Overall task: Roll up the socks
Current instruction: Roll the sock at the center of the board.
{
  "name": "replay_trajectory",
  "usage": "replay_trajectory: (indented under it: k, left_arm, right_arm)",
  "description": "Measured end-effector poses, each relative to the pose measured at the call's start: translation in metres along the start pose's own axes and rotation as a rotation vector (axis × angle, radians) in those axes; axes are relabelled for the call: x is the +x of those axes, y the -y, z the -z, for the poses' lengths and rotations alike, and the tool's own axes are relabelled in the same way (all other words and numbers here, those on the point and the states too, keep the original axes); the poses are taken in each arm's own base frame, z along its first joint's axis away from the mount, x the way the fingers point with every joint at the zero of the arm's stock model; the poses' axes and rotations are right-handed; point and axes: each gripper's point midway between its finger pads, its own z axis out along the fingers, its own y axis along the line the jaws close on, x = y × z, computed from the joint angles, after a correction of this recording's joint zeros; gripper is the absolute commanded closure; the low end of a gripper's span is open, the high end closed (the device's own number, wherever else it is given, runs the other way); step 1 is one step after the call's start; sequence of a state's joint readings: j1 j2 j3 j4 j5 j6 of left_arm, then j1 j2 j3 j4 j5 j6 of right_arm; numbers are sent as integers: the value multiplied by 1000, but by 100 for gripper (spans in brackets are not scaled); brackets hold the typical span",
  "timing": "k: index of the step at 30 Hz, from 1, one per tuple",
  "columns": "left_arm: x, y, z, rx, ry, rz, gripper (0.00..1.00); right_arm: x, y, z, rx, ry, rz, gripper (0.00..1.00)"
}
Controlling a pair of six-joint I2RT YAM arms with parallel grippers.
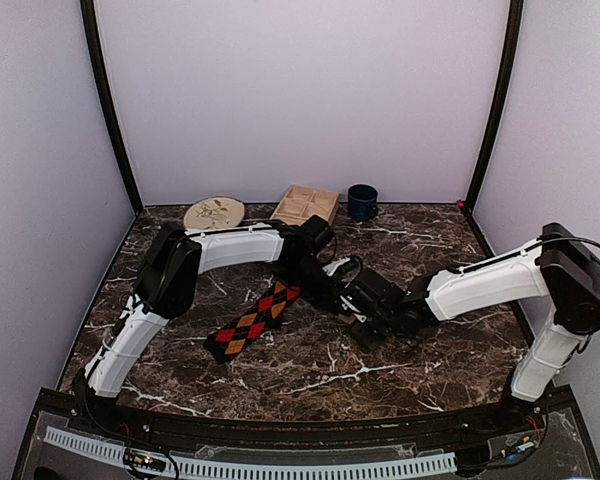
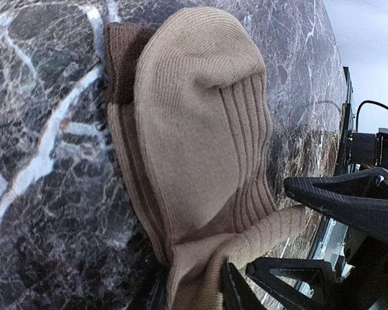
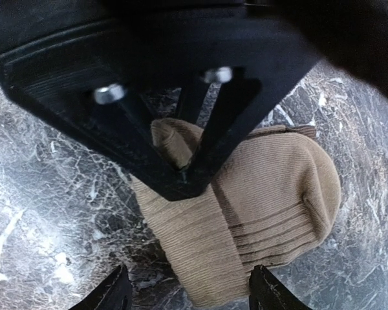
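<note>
Containers: a wooden tray (image 1: 306,203) with compartments and a dark blue mug (image 1: 362,201) stand side by side at the far edge of the bench (image 1: 400,370). A round plate (image 1: 214,212) lies to the tray's left. I cannot tell what, if anything, is in them.

Task items: the tan sock (image 2: 200,142) lies near the middle of the bench. It is ribbed, doubled over into a thick bundle, and shows a dark brown band at one end. The argyle sock (image 1: 252,321) lies flat and stretched out diagonally, left of centre.

Claws: the left claw (image 2: 195,294) is narrow and pinches the loose end of the tan sock. The right claw (image 3: 189,294) stands wide at the bundle's edge and holds nothing.
</note>
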State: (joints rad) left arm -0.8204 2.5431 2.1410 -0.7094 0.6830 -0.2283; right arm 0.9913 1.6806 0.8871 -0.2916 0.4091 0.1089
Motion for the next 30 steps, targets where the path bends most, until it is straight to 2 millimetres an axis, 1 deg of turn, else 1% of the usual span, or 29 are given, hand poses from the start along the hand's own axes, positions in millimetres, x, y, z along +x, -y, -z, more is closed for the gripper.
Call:
replay_trajectory:
  k: [10,12,14,17,20,22,25,30]
  left_arm:
    - [0,0,0,19,-4,7,69]
    - [0,-1,0,25,-6,8,70]
    - [1,0,0,39,-8,7,70]
    - [0,-1,1,53,-9,10,69]
    - [1,-1,2,61,-11,14,69]
    - [1,-2,3,65,-12,17,70]
    - [1,-3,3,69,-13,23,69]
    - [1,-4,4,80,-14,29,67]
  right_arm:
    - [-8,8,0,43,12,34,37]
    - [-9,8,-2,46,9,41,39]
    - [-10,8,-4,47,9,42,44]
    - [-11,9,-6,43,9,39,57]
    - [-13,9,-8,32,10,34,65]
    - [-14,9,-10,18,11,27,72]
    - [-15,7,-12,-3,11,15,78]
    - [-17,2,-14,-39,12,-8,83]
